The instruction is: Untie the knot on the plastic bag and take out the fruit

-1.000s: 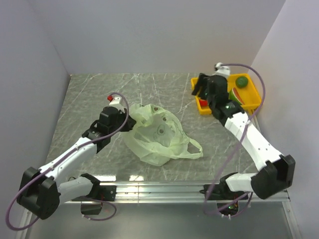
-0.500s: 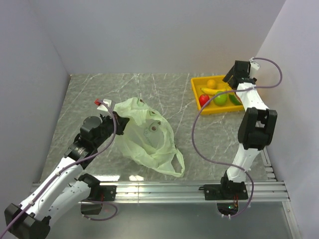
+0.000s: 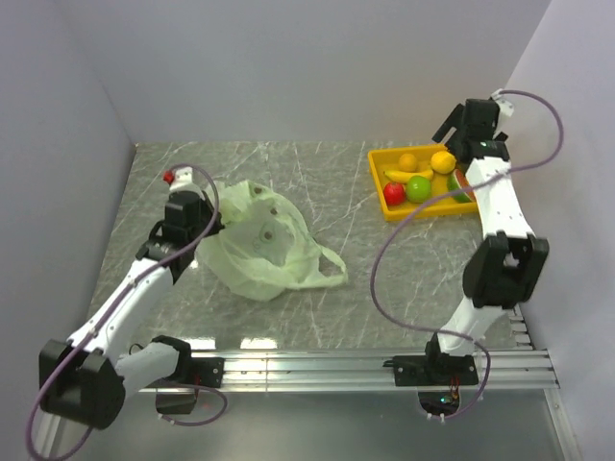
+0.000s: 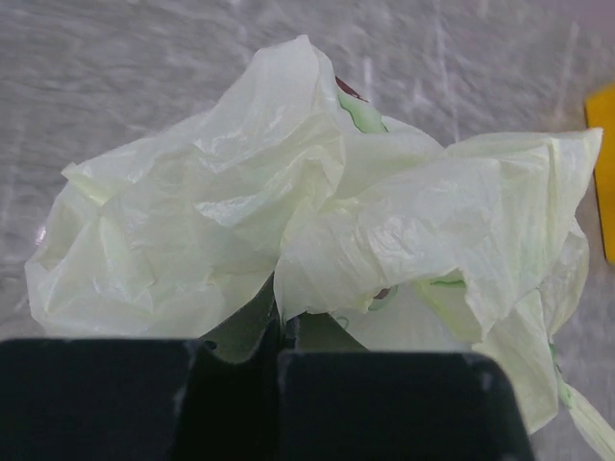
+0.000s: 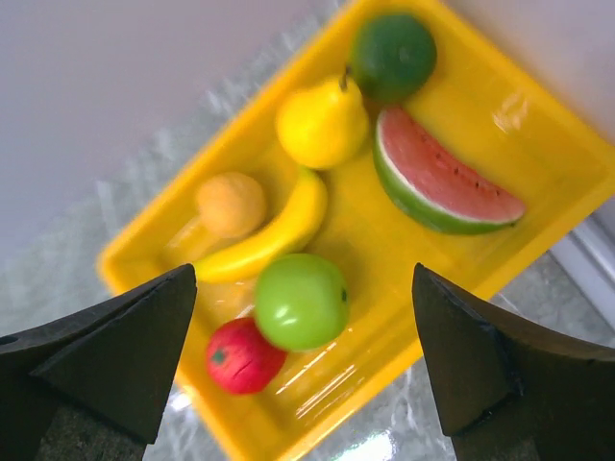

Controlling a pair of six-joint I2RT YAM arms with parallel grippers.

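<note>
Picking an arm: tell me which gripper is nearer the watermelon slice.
Right. The right gripper hangs over the yellow tray holding the watermelon slice; the left gripper is across the table, pinching the plastic bag.

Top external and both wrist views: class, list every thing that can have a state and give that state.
left end effector, shut on the plastic bag
right end effector, open, empty, over the yellow tray
plastic bag, crumpled, lying on the table
handle loop, loose, lying open on the table
fruit, out of the bag, in the yellow tray
</note>
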